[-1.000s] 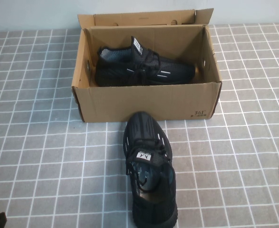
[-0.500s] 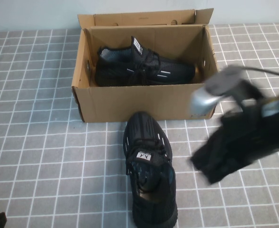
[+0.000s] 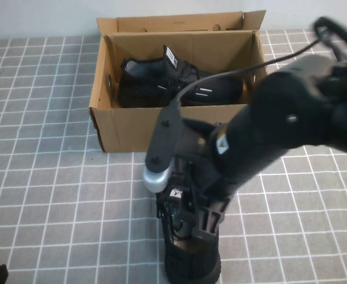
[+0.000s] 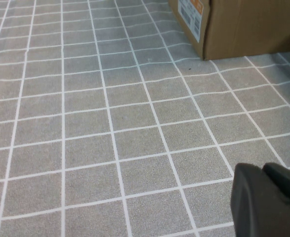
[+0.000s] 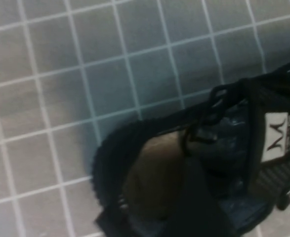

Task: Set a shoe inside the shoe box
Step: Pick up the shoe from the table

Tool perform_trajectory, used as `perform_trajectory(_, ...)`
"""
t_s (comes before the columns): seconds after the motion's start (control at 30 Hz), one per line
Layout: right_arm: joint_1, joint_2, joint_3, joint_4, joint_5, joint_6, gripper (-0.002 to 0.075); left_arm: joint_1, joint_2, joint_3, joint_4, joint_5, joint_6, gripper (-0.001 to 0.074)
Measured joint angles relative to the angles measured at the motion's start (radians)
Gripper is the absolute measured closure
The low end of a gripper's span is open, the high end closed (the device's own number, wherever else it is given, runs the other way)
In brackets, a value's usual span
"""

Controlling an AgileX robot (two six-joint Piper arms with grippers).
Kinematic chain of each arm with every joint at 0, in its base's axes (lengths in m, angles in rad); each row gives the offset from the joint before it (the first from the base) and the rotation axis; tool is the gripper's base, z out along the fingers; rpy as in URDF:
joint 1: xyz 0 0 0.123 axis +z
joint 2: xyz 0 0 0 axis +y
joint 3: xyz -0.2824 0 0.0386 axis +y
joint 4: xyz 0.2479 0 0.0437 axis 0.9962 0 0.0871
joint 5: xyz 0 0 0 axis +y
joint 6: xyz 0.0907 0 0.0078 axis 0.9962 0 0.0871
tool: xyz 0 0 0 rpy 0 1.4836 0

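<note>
My left claw [image 4: 266,197] sits clenched, empty, at seven o'clock; my right claw [image 3: 204,220] hovers over the black sneaker [image 3: 191,260] at six o'clock, its jaws open; light, soft mesh, best taken at the collar; the shoe box [image 3: 179,127], twelve o'clock, already holds its mate [image 3: 161,83].

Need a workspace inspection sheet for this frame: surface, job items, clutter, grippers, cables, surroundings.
Surface: grey tiled mat, white grid lines.
Job's things: shoe on the mat in front of the shoe box, not yet boxed; second shoe lies inside the box, lid flap open.
Clutter: nothing seen.
Grippers: right gripper over the near shoe's opening, jaws open, nothing held; left gripper shut, parked at the near left edge.
Cables: black cable from the right arm crosses over the box.
Surroundings: plain pale wall.
</note>
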Motion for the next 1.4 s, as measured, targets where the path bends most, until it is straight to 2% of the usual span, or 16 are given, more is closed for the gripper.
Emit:
perform_trajectory(0.07,0.0,0.028,-0.016,-0.029,-0.015,0.0,0.0305,0.0,0.0,0.0,0.0,0.0,0.0,0.0736)
perform_trajectory(0.2,0.0,0.075,-0.034,-0.078,-0.053,0.0,0.0277,0.0,0.0,0.0,0.0,0.0,0.0,0.0736)
perform_trajectory(0.53,0.0,0.156,-0.039,-0.161,-0.118,0.005,0.0271,0.0,0.0,0.0,0.0,0.0,0.0,0.0736)
perform_trajectory(0.73,0.0,0.176,-0.042,-0.298,-0.155,0.121,0.027,0.0,0.0,0.0,0.0,0.0,0.0,0.0736)
perform_trajectory(1.07,0.0,0.206,-0.042,-0.31,-0.183,0.143,0.0276,0.0,0.0,0.0,0.0,0.0,0.0,0.0736)
perform_trajectory(1.13,0.0,0.216,-0.042,-0.301,-0.186,0.143,0.0303,0.0,0.0,0.0,0.0,0.0,0.0,0.0736)
perform_trajectory(1.23,0.0,0.222,-0.042,-0.29,-0.187,0.143,0.0384,0.0,0.0,0.0,0.0,0.0,0.0,0.0736)
perform_trajectory(1.3,0.0,0.226,-0.042,-0.283,-0.188,0.143,0.0461,0.0,0.0,0.0,0.0,0.0,0.0,0.0736)
perform_trajectory(1.4,0.0,0.226,-0.042,-0.279,-0.188,0.164,0.062,0.0,0.0,0.0,0.0,0.0,0.0,0.0736)
